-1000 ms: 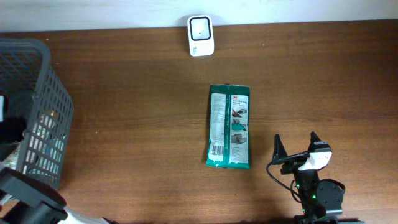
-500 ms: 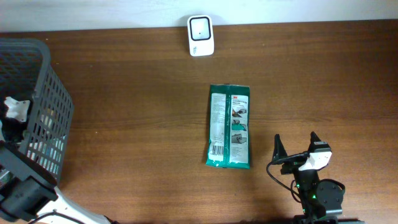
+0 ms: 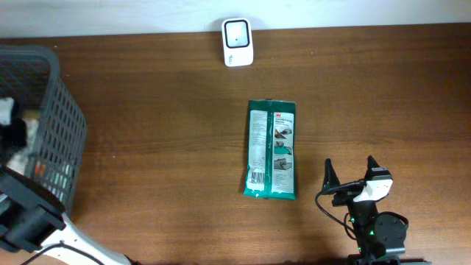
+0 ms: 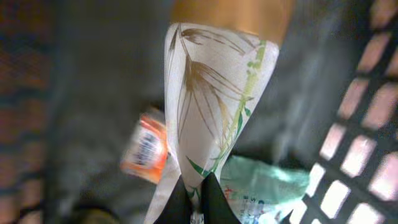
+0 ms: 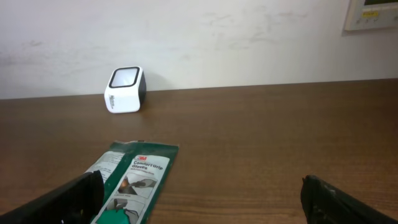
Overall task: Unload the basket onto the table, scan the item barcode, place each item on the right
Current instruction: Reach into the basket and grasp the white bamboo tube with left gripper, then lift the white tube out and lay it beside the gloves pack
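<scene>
Left tool [image 4: 196, 200] pinched shut; right tool [image 3: 349, 165] spread wide, level, facing forward

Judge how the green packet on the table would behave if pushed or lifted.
The green packet lies flat and thin on the table, so it is probably light and would slide, not roll. Its wrapper looks like glossy film, likely somewhat slippery. Held by one end, it would probably sag.

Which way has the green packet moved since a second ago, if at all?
No. The green packet lies in the same place on the table, with the same gap below the white scanner.
</scene>
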You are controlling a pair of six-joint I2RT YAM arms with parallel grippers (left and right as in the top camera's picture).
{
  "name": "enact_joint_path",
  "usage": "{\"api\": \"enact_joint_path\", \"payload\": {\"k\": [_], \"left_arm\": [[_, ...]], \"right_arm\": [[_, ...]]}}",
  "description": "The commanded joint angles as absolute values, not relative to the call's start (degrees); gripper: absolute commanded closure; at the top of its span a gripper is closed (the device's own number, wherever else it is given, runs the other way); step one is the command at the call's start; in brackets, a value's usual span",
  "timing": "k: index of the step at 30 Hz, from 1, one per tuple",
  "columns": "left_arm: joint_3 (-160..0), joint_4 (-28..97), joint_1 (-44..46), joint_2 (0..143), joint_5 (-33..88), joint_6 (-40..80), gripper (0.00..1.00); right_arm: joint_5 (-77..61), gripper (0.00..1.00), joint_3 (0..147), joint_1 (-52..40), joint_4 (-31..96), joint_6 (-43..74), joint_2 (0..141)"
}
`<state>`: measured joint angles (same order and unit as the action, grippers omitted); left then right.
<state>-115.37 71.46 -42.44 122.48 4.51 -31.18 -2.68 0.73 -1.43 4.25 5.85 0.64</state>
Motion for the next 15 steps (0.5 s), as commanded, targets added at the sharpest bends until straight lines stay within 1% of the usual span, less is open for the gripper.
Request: {"api": "enact_joint_path", "payload": {"k": [1, 4, 8, 9, 10, 11, 12, 13, 14, 15], "left_arm": [[-132.18, 75.79, -39.75, 121.27, 5.15, -20.71, 1.00], [-147.17, 81.95, -37.10, 121.27, 5.15, -11.99, 1.00], [-165.49, 91.02, -36.84, 121.27, 4.78, 0.08, 1.00], [-170.76, 92.92, -36.84, 121.27, 7.73, 2.66, 1.00], [-173.07, 93.41, -36.84, 121.27, 11.46, 2.66, 1.00], [-176.22, 93.82, -36.73, 121.27, 20.08, 3.07, 1.00], [-179.26, 93.97, -36.01, 121.27, 32.16, 6.02, 1.00], [-179.81, 93.95, -34.92, 121.27, 37.56, 6.94, 1.00], [-179.52, 94.52, -32.40, 121.30, 41.80, 6.87, 1.00], [-178.78, 96.47, -28.01, 121.30, 41.36, 6.83, 1.00]], "right_arm": [[-2.81, 0.02, 0.32, -1.10, 4.29, 6.04, 0.36], [-2.81, 0.02, 0.32, -1.10, 4.29, 6.04, 0.36], [-2.81, 0.02, 0.32, -1.10, 4.29, 6.04, 0.36], [-2.81, 0.02, 0.32, -1.10, 4.29, 6.04, 0.36], [-2.81, 0.02, 0.32, -1.10, 4.29, 6.04, 0.36], [-2.81, 0.02, 0.32, -1.10, 4.29, 6.04, 0.36], [-2.81, 0.02, 0.32, -1.10, 4.29, 6.04, 0.36], [-2.81, 0.02, 0.32, -1.10, 4.29, 6.04, 0.36], [-2.81, 0.02, 0.32, -1.10, 4.29, 6.04, 0.36], [-2.81, 0.02, 0.32, -1.10, 4.29, 6.04, 0.36]]}}
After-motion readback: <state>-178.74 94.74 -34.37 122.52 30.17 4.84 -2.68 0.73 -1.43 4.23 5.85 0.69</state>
